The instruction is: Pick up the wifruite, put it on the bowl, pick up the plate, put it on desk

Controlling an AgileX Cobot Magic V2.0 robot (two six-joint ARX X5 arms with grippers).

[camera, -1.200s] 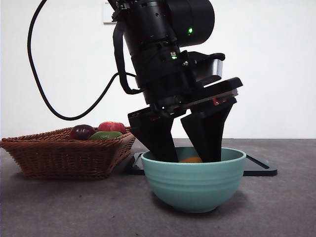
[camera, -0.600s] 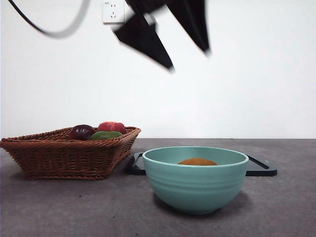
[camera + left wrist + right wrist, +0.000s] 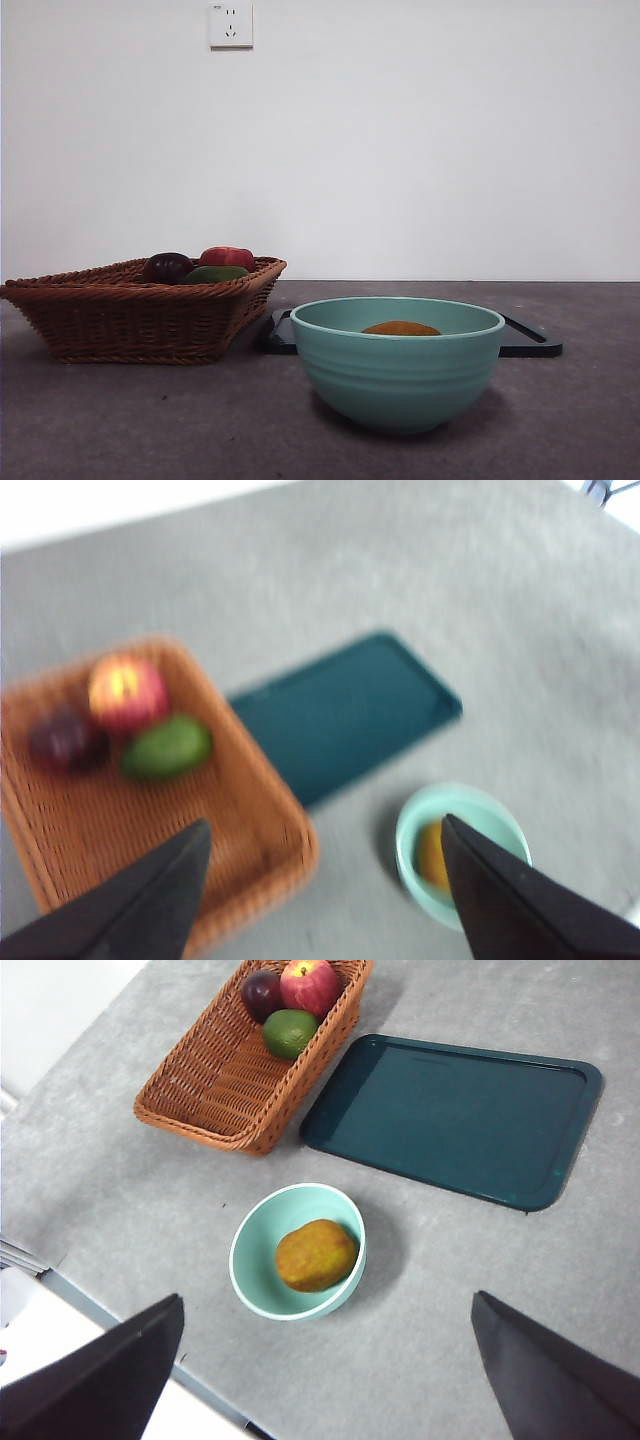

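One bowl (image 3: 397, 362) on the tabletop (image 3: 150, 420), holding one orange-brown fruit (image 3: 316, 1255). Beside it one wicker basket (image 3: 140, 310) with three fruits: a red apple (image 3: 309, 984), a dark plum (image 3: 262, 992), a green lime (image 3: 290, 1031). One dark tray (image 3: 452, 1118), bare, flat behind the bowl and just beside the basket. One wall socket (image 3: 231, 24) above. Left tool (image 3: 325, 880) high over the basket and bowl, spread wide, gripping nothing; view blurred. Right tool (image 3: 325, 1360) high above the bowl, likewise spread and holding nothing. No arm in the front view.
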